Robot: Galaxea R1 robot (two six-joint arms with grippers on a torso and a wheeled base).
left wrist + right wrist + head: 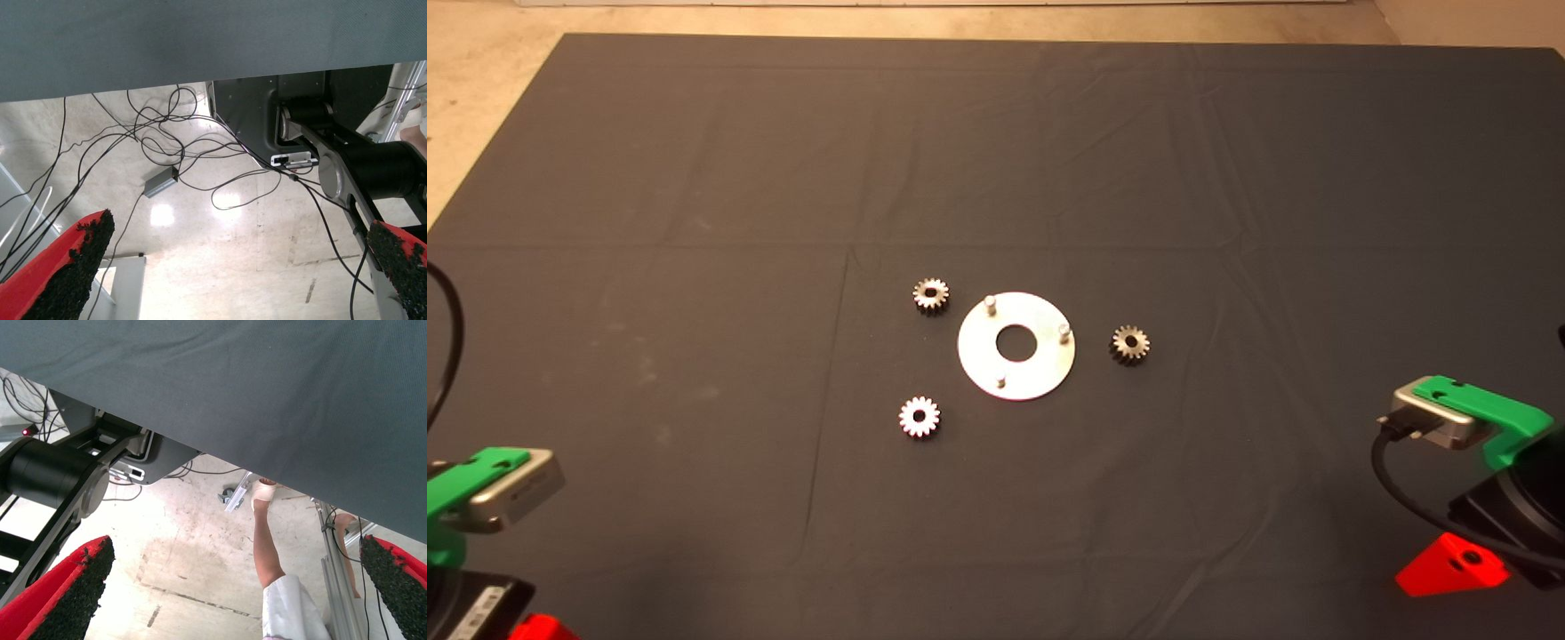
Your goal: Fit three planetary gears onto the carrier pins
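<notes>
A flat round silver disc [1016, 373] with a central hole lies at the middle of the dark mat. Three short carrier pins stand near its rim: one at the far left [990, 303], one at the right [1064, 332], one at the near side [1000, 382]. Three small toothed planetary gears lie flat on the mat around it: one far left [930, 295], one right [1129, 343], one near left [919, 416]. All pins are bare. My left gripper [227, 273] is parked at the mat's lower left, open and empty. My right gripper [233, 593] is parked at the lower right, open and empty.
The mat [694, 267] is creased, with pale floor beyond its far edge. The wrist views look past the mat's edge at the floor: cables and a small grey box [160, 181] on the left side, a person's leg [267, 547] on the right side.
</notes>
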